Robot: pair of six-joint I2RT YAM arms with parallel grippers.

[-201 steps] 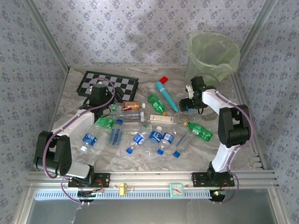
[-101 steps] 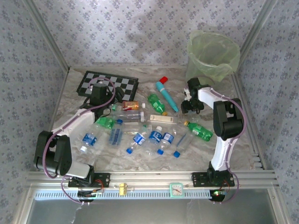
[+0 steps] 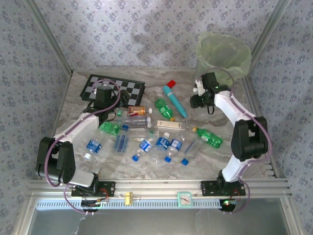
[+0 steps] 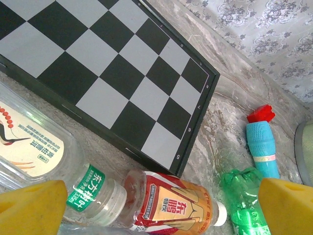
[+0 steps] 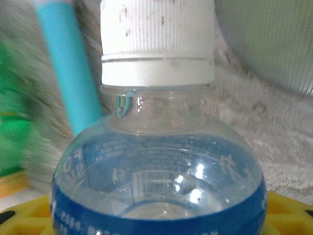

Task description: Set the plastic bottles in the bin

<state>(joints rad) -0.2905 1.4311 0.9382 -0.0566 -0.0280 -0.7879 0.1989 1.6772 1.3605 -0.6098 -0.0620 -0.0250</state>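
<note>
The right gripper (image 3: 196,101) is clamped on a clear plastic bottle with a white ribbed cap and a blue label (image 5: 156,161). In the right wrist view the bottle's belly sits between the yellow fingers (image 5: 288,213). Only slivers of them show at the bottom edge, so the contact itself is hard to make out. Just behind this gripper, to its right, stands the round translucent pale-green plastic bin (image 3: 222,54). To the gripper's left lies a teal tube with a red cap (image 3: 173,98), blurred in the wrist view.

The left gripper (image 4: 161,208) is spread wide and grips nothing; its yellow fingertips (image 4: 29,208) sit one at each lower corner of the left wrist view. Between them lies a clear bottle with an orange label (image 4: 171,205), cut off below. By the left fingertip a larger clear bottle with a green neck band (image 4: 90,188) runs out of frame. By the right fingertip is a green plastic bottle (image 4: 242,203), its lower half hidden. Beyond the fingers lies a black-and-white chequered board (image 4: 107,73). The other plastic bottles (image 3: 146,144), blue-labelled and green, lie scattered on the marbled table (image 3: 151,81) between the two grippers.
</note>
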